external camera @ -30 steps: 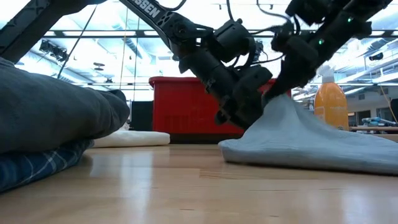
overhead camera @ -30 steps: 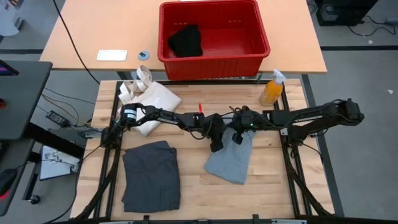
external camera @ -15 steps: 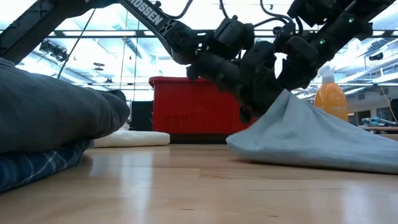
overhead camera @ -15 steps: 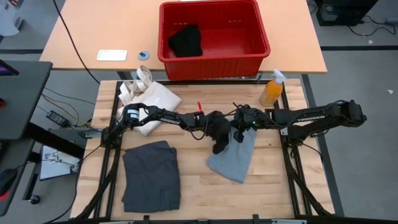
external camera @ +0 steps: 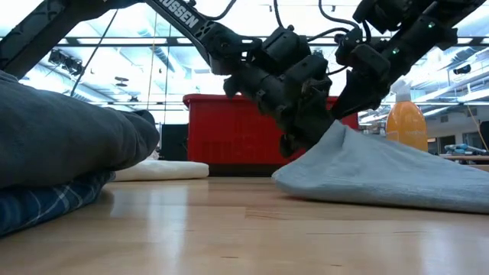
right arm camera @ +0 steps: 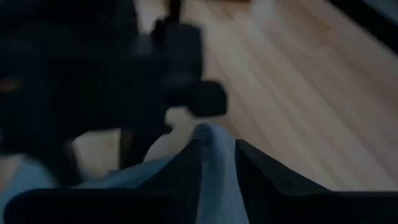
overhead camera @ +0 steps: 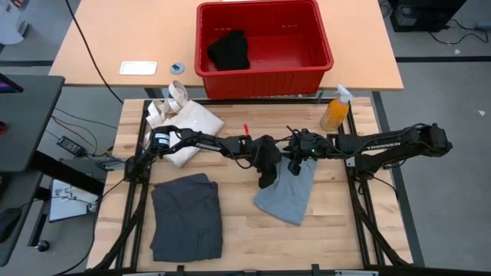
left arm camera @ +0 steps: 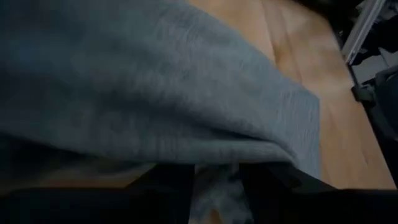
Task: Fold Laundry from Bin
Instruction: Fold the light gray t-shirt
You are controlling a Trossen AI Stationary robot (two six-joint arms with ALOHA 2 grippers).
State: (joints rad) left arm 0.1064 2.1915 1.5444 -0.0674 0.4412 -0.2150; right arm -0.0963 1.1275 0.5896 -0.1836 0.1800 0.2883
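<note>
A light grey piece [overhead camera: 285, 196] lies on the wooden table, with its far end raised into a peak [external camera: 338, 128]. My left gripper [overhead camera: 267, 181] is part open by the piece at its left side, near the far end. My right gripper [overhead camera: 294, 168] is opening at the raised far end. A dark charcoal-grey piece [overhead camera: 186, 216] lies folded at the near left, on top of a blue plaid shirt [external camera: 42, 205]. A black piece [overhead camera: 229, 50] lies in the red bin [overhead camera: 322, 47] beyond the table. My left gripper has its two fingers apart at a fold of the light grey piece [left arm camera: 214, 184], slanting down from the table's left. The cloth drapes over the fingers and its near part lies on the table. My right gripper is opening its two fingers around the piece's raised far end [right arm camera: 216, 163], slanting down from the right. The cloth slopes down from the fingers to the table.
A cream tote bag [overhead camera: 186, 120] lies at the table's far left. An orange spray bottle [overhead camera: 335, 112] stands at the far right. A white card [overhead camera: 138, 67] and a small ring [overhead camera: 178, 67] lie on the far desk beside the bin. Bare wood shows along the near right.
My left gripper rose toward my right gripper, then came back down and to the left. The light grey piece's raised far end shifted a little with it, while its near part stayed on the table.
</note>
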